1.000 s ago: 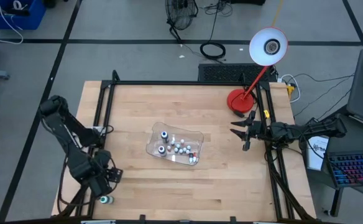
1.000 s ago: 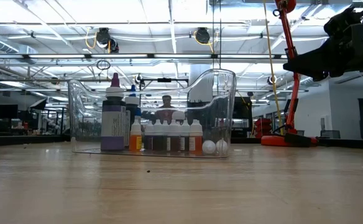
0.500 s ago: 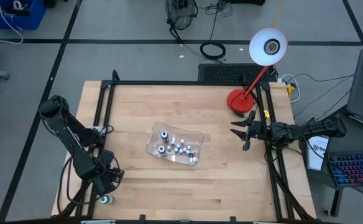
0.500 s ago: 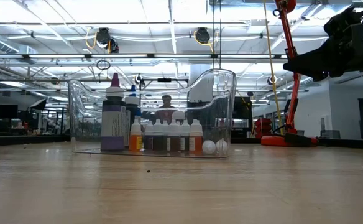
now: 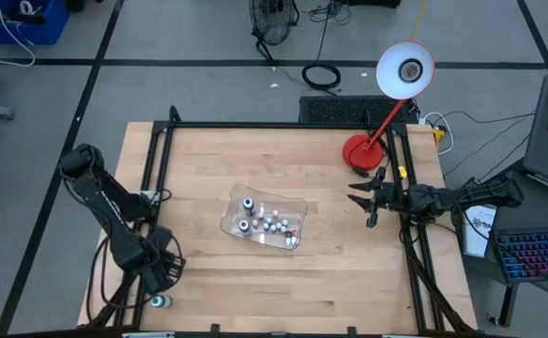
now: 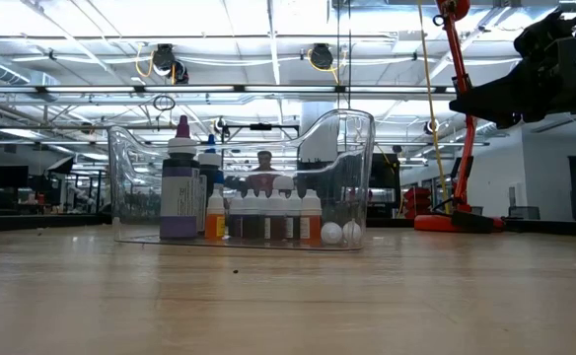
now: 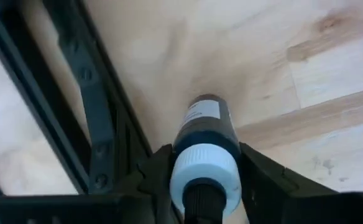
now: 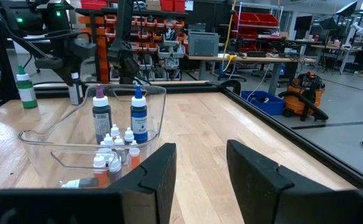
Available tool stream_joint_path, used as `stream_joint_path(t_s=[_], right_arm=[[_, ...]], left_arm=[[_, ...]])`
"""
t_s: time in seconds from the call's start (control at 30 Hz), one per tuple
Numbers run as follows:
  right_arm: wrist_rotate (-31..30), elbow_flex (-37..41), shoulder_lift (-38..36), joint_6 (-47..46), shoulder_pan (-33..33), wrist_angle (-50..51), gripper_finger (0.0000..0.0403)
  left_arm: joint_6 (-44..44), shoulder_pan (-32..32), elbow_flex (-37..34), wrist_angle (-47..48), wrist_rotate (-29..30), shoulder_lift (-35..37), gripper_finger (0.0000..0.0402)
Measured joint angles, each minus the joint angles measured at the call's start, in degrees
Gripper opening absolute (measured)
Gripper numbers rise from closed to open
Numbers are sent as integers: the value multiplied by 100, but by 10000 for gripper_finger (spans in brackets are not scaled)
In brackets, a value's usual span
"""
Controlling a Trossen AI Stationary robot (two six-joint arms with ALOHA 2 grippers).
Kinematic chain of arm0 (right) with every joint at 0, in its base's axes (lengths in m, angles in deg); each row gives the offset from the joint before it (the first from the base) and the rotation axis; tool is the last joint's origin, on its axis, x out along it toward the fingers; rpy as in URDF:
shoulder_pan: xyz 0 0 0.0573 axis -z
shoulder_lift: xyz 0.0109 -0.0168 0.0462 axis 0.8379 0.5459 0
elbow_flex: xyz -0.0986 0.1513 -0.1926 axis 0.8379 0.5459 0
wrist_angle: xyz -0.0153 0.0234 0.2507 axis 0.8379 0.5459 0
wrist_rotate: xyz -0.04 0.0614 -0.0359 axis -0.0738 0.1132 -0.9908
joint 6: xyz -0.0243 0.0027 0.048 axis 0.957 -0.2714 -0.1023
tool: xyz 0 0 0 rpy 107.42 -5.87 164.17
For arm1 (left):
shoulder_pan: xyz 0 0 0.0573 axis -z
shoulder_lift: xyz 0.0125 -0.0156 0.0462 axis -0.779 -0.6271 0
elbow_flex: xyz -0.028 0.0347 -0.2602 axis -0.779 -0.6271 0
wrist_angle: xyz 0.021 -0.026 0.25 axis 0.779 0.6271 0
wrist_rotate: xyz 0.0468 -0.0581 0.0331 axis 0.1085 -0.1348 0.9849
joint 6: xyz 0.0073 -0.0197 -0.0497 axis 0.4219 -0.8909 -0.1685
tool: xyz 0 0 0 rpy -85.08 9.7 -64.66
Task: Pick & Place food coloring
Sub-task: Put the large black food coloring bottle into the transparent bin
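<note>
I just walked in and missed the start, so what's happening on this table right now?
The left tool is at the near left corner of the wooden table, its fingers closed around a dark bottle with a white collar. A green-capped bottle stands beside it. The clear plastic tray mid-table already holds many small food coloring bottles. The right tool waits at the table's right edge, holding nothing.

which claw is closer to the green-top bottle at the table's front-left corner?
Left. The left claw is just beside the green-top bottle, closing around a dark bottle; the right claw waits across the table at the right edge.
</note>
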Motion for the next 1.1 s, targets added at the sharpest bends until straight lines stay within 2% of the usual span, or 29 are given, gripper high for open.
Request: stream_joint_path(t_s=[0.07, 0.2, 0.3, 0.4, 0.5, 0.67, 0.8, 0.93, 1.1], right_arm=[[0, 0, -1, -1, -1, -1, 130], [0, -1, -1, -1, -1, -1, 130], [0, 0, -1, -1, 1, -1, 130], [0, -2, -1, -1, 0, 1, 130], [0, -2, -1, -1, 0, 1, 130], [0, -1, -1, -1, 0, 1, 130], [0, 0, -1, -1, 1, 3, 130], [0, 0, -1, 1, 1, 3, 130], [0, -1, -1, -1, 1, 3, 130]], left_arm=[[285, -20, 1, -26, 338, 1, 147], [1363, -341, 321, -247, 1569, 7, 147], [2379, -761, 993, -36, 2078, 7, 147], [3429, -1242, 1864, 235, 2367, -1, 147], [4855, -1833, 2730, 437, 2558, -186, 147], [7582, -3023, 3925, 499, 2603, -682, 147], [9452, -4032, 4591, 480, 2425, -1274, 147], [10968, -4873, 5092, 328, 1715, -1998, 147], [12315, -5396, 5623, 377, 1216, -3019, 147]])
